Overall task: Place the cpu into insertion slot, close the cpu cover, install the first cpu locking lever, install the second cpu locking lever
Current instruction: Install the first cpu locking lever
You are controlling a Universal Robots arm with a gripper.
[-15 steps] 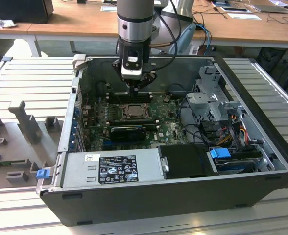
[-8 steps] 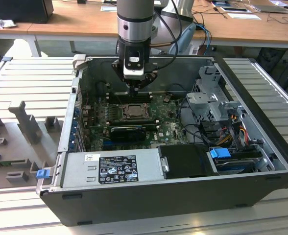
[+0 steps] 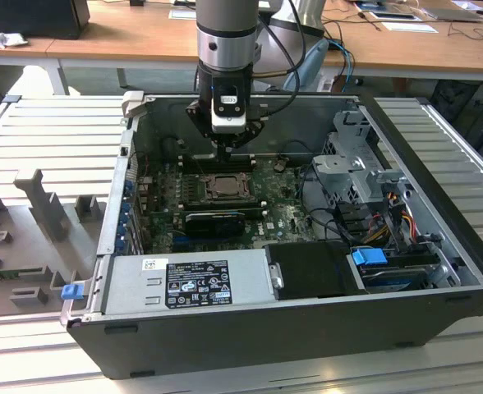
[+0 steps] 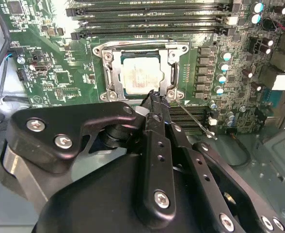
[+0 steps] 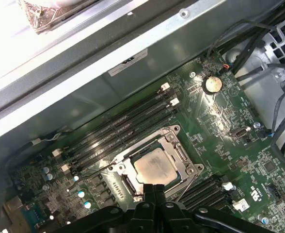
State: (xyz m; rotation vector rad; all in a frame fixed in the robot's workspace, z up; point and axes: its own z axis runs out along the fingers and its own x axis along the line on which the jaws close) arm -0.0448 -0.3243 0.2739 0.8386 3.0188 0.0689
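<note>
Gripper (image 4: 154,97) pinched together, tips at the edge of the cpu cover (image 4: 114,73); we see the cpu (image 3: 223,186) seated in the insertion slot (image 3: 199,190), cover down, centre of the exterior view

Ribbed grey metal table (image 3: 52,131) carries 1 open black computer case (image 3: 291,336); grey holder blocks (image 3: 44,209) lie at the exterior view's left.

Pale silvery-grey cpu (image 4: 141,75), dull-metal cpu cover (image 4: 113,73) and black memory slots (image 4: 147,9) on a green circuit board (image 4: 60,53) speckled with white print. The tool (image 4: 155,95) is matt black with silver screws. The computer case (image 3: 307,328) is dark grey, with a blue tab (image 3: 71,290) and a silver power supply (image 3: 135,283) carrying a black label (image 3: 199,283).
</note>
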